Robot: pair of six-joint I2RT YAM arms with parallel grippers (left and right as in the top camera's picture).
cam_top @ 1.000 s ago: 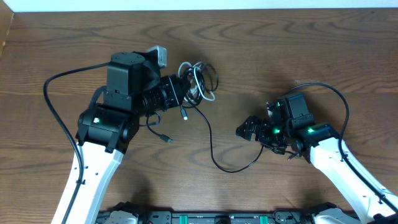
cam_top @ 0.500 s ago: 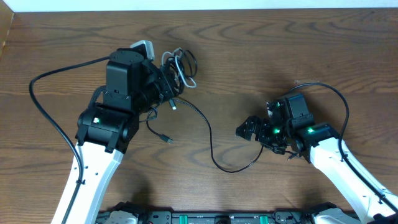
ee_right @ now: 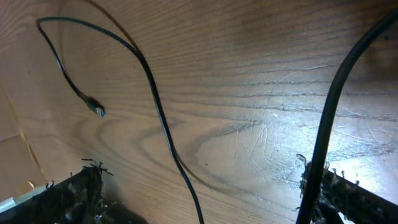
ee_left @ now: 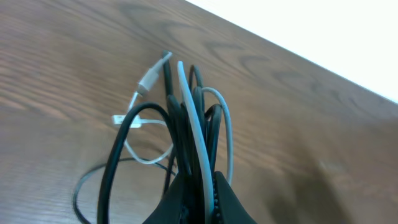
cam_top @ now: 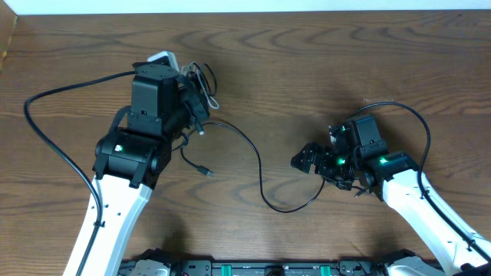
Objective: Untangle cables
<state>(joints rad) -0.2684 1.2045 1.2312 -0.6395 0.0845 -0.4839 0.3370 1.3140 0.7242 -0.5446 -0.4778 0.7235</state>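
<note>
Overhead: left fingers [cam_top: 190, 92] hold the bunched cables [cam_top: 201, 77] left of centre, well above the table [cam_top: 322, 61]; one black cable [cam_top: 259, 172] trails to the right fingers [cam_top: 303, 161]. Left wrist: clamped on them, nothing yet untangled. Right wrist: spread, cable between, ungripped.

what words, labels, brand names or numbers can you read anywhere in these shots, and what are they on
No text can be read in any view.
cables: no print or tags visible on cords or plugs.
left arm and right arm: black housings show only green lights, no lettering that can be made out.
table: wood grain only, no signs.
</note>
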